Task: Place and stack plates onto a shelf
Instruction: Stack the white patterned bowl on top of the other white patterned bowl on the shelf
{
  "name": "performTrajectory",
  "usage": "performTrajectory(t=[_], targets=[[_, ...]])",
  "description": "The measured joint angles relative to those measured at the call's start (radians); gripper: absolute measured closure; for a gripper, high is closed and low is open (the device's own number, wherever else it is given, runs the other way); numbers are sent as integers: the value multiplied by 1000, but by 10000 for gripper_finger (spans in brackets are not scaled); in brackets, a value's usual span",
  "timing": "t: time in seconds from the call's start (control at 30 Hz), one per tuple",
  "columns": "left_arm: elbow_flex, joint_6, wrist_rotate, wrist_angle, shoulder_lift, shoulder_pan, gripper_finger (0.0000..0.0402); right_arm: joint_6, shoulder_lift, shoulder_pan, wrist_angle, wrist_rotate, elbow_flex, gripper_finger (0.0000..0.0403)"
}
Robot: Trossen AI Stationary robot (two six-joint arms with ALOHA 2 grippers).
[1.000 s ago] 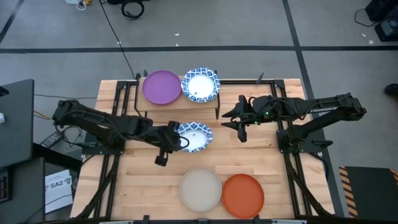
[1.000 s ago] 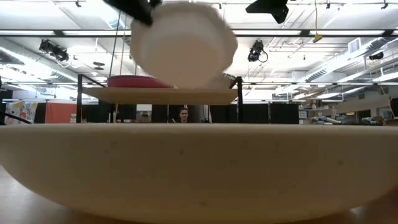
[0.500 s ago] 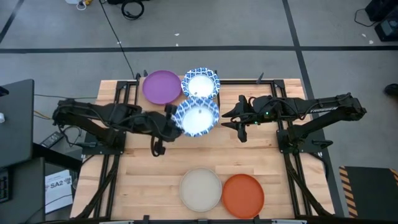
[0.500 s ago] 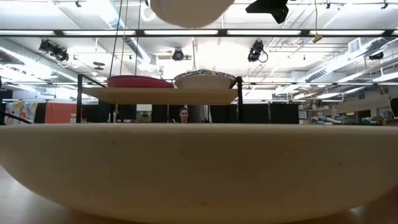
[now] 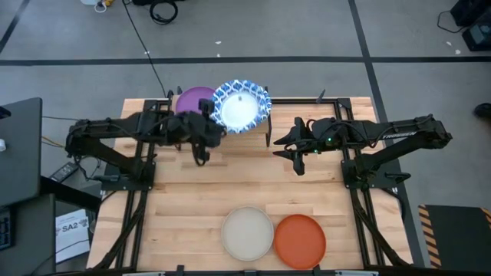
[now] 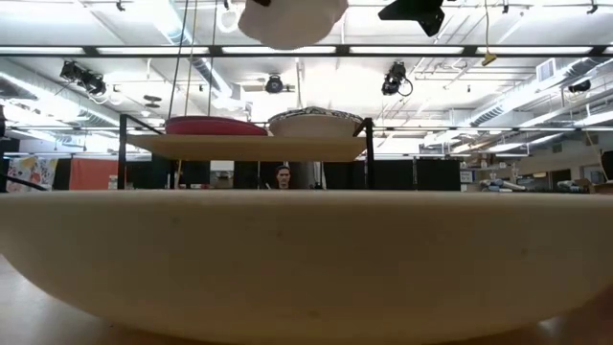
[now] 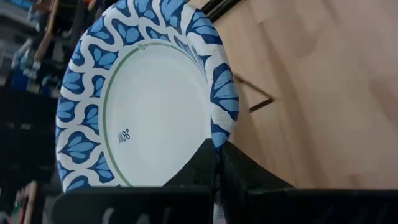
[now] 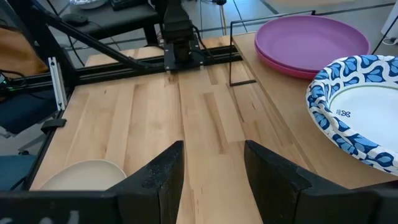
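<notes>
A: Any writing legible?

B: A sheet (image 5: 70, 228) on the floor at 8 o'clock, off the tabletop (image 5: 192, 199), reads "SA2". The held plate (image 7: 143, 99) carries a small stamped mark on its white centre; too small to read.

A: Left arm?

B: Left end effector (image 5: 205, 129) pinched tight on that plate's rim, at about 11 o'clock on the tabletop. The plate (image 5: 242, 106) hangs over the shelf (image 5: 222, 138), above the blue-rimmed plate already there; only its underside (image 6: 292, 19) shows in the low view. White centre, thin green ring, blue leaf pattern on a scalloped paper-like rim.

A: Right arm?

B: Right end effector (image 5: 296, 150) waits near 2 o'clock, fingers (image 8: 163, 174) partly open, holding nothing, well apart from the shelf.

A: Shelf itself?

B: Light wood top, thin black metal legs (image 6: 368, 153). On it, the purple plate (image 5: 192, 98), smooth and plain, partly under the left arm. From the right wrist it looks like two purple-pink plates nested (image 8: 311, 43). Beside it sits a blue-rimmed plate (image 8: 357, 106), its rim also showing in the low view (image 6: 316, 122).

A: Rest of the tabletop?

B: Pale planked wood. Beige plate (image 5: 248, 233) at 6 o'clock, matte; orange plate (image 5: 300, 240) just beside it, toward 5 o'clock. Black frame rails (image 5: 368, 176) run beneath the arms
</notes>
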Motion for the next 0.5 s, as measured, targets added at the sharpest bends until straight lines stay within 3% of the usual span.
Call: performTrajectory(t=[0.33,0.5], targets=[[0,3,227,118,31,206,390,0,0,0,0,0,0,229],[0,57,274,147,77,266,390,0,1,0,0,0,0,229]])
